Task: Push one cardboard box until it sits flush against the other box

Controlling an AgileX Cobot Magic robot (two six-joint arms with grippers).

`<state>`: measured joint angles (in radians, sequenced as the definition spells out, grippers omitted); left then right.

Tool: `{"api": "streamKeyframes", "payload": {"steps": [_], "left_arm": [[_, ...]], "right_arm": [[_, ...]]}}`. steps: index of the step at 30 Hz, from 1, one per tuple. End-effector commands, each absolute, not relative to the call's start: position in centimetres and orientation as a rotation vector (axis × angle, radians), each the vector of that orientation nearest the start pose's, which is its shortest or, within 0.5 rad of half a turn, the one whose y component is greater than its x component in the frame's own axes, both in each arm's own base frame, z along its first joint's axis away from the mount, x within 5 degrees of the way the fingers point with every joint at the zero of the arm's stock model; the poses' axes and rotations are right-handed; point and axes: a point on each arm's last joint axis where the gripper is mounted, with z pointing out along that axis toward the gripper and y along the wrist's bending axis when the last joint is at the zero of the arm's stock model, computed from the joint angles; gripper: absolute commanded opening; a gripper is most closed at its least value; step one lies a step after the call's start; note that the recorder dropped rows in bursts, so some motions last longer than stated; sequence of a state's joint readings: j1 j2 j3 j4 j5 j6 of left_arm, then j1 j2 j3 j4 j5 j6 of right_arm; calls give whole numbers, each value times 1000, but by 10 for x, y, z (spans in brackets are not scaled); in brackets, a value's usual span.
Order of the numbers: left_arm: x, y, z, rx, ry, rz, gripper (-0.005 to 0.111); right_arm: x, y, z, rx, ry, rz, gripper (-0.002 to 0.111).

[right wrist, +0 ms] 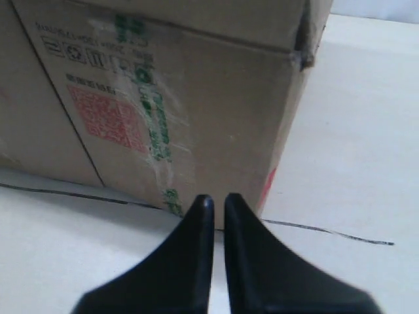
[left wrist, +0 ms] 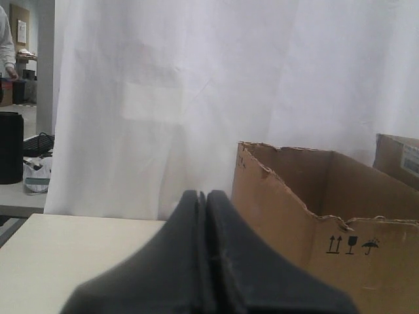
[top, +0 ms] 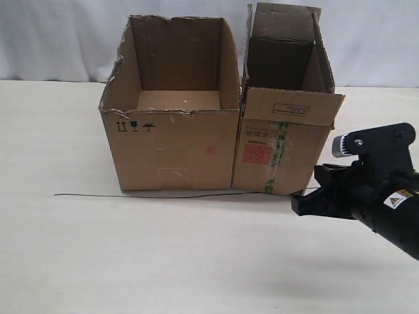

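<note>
The cardboard box (top: 281, 150), narrow, with flaps, a red label and green-printed tape, stands upright with its side against the other box (top: 177, 150), the wider one with a ragged rim and black symbols. No gap shows between their fronts. My right gripper (top: 298, 203) hangs low at the narrow box's front right bottom corner. In the right wrist view the box (right wrist: 196, 98) fills the upper left of the frame, and the gripper (right wrist: 213, 199) is shut with only a thin slit and nothing held. My left gripper (left wrist: 202, 194) is shut and empty beside the ragged box (left wrist: 366, 261); the exterior view does not show it.
A thin black line (top: 131, 195) runs across the pale table (top: 196, 261) along the boxes' front edges. A white curtain (top: 65, 39) hangs behind. The right arm's black body (top: 386, 196) sits at the right edge.
</note>
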<state>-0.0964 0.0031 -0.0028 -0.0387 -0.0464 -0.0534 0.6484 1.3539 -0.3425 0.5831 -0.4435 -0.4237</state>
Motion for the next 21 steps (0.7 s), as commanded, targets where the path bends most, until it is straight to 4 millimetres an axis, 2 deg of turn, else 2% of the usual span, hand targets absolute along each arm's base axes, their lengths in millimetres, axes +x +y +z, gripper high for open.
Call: {"api": "streamKeyframes", "payload": {"steps": [1, 7, 15, 21], "left_arm": [[55, -6, 218, 7, 1430, -162, 0], [55, -6, 218, 6, 1430, -164, 0], [55, -6, 218, 6, 1430, -164, 0], [55, -6, 218, 6, 1430, -164, 0]], "right_arm": [[194, 119, 170, -425, 2019, 203, 5], [200, 123, 166, -459, 1970, 193, 5], [222, 141, 165, -491, 1960, 196, 5], [232, 148, 162, -516, 1951, 176, 5]]}}
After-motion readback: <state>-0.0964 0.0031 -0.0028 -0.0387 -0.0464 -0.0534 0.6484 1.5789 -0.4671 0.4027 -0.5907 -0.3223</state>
